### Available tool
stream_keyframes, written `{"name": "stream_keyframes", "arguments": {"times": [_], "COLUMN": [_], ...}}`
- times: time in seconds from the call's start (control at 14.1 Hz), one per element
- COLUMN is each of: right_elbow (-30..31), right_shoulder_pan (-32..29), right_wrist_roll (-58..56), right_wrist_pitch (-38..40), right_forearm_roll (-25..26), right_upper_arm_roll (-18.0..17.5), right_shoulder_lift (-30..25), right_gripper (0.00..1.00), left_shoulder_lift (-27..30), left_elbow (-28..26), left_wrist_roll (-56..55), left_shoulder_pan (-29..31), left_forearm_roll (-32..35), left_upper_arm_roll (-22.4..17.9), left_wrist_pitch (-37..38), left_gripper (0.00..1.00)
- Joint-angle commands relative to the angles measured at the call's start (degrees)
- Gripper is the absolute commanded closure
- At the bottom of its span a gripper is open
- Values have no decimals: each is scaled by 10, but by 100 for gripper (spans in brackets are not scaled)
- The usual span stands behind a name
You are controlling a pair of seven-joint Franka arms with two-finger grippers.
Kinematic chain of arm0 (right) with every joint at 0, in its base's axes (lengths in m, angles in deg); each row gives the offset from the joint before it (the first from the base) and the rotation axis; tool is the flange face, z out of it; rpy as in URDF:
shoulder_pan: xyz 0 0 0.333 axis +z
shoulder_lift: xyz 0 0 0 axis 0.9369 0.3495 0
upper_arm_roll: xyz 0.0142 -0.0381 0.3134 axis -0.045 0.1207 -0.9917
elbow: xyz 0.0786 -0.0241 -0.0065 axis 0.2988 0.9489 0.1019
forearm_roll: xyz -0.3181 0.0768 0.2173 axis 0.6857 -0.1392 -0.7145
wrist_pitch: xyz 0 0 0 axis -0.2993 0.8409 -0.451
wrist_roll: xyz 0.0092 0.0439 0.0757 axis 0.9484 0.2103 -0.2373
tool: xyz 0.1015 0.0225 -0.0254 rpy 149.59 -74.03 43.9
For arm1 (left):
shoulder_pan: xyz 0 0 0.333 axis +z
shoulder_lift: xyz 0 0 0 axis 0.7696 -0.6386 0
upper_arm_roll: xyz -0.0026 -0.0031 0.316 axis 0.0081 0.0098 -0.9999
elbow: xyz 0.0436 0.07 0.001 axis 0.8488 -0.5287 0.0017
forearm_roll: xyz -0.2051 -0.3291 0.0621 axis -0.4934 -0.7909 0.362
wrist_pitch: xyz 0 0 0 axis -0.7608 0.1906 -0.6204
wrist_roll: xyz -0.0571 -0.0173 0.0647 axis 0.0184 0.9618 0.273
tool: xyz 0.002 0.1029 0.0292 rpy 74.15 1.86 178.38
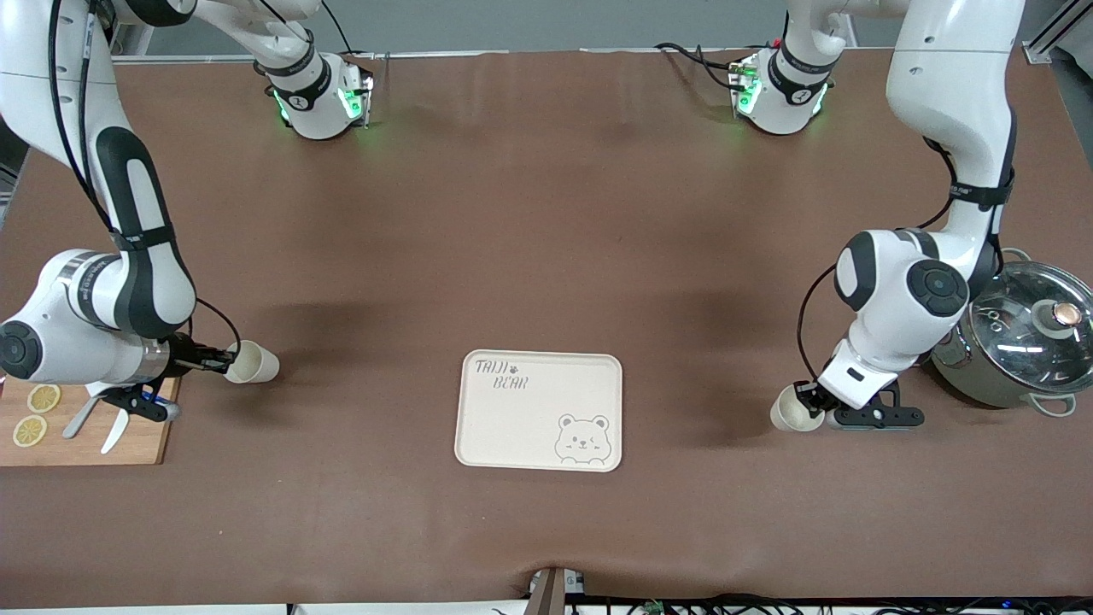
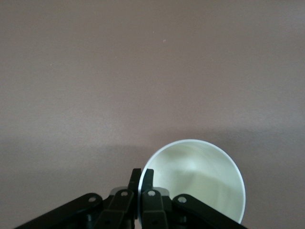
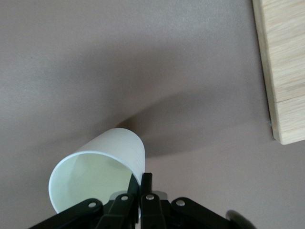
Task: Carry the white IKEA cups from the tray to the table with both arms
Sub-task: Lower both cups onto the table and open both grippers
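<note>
With both cups already lifted off the tray (image 1: 499, 427), placing step in hand. Left gripper (image 1: 801, 395) clenched on the rim of one white IKEA cup (image 1: 790, 412), carried over the brown mat of the table (image 1: 546, 213) toward the left arm's end, just beside a steel pot with glass lid (image 1: 1020, 337); in the left wrist view, fingertips (image 2: 141, 177) pinching the cup wall (image 2: 200, 181), mouth facing the camera. Right gripper (image 1: 224, 357) likewise clamped on the second cup (image 1: 252, 363), tipped on its side, over the mat near the corner of a wooden cutting board (image 1: 128, 444) bearing lemon slices (image 1: 36, 414) at the right arm's end; same rim pinch in the right wrist view (image 3: 142, 183), cup (image 3: 102, 167) tilted. Tray bare, well back from the table's front edge, midway between the arms. Next, by judgement: turn each cup upright, lower until the base meets the mat, then release. Risk: tipping if let go while tilted.
</note>
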Motion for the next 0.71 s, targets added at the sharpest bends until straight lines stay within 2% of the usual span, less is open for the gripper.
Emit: {"name": "stream_keyframes", "arguments": {"times": [0.0, 0.5, 0.57, 0.64], "right_elbow": [31, 60, 60, 59], "right_shoulder_pan": [-23, -26, -26, -26], "right_wrist_roll": [-24, -34, -34, -34], "right_wrist_pitch": [-13, -50, -49, -50], "right_forearm_roll": [7, 7, 7, 7], "right_upper_arm_roll": [-9, -9, -9, -9], "right_shoulder_lift": [-23, -21, -21, -21], "right_gripper": [100, 99, 90, 68], "left_shoulder_lift": [-18, -58, -62, -63], "left_elbow": [-1, -2, -2, -2], "left_wrist_roll": [0, 0, 0, 0], "left_shoulder_pan": [3, 4, 4, 4], "left_forearm_roll": [11, 9, 9, 9], "left_upper_arm_roll": [5, 5, 5, 5], "left_wrist_pitch": [-37, -101, -105, -105], "left_gripper": [100, 100, 100, 100]}}
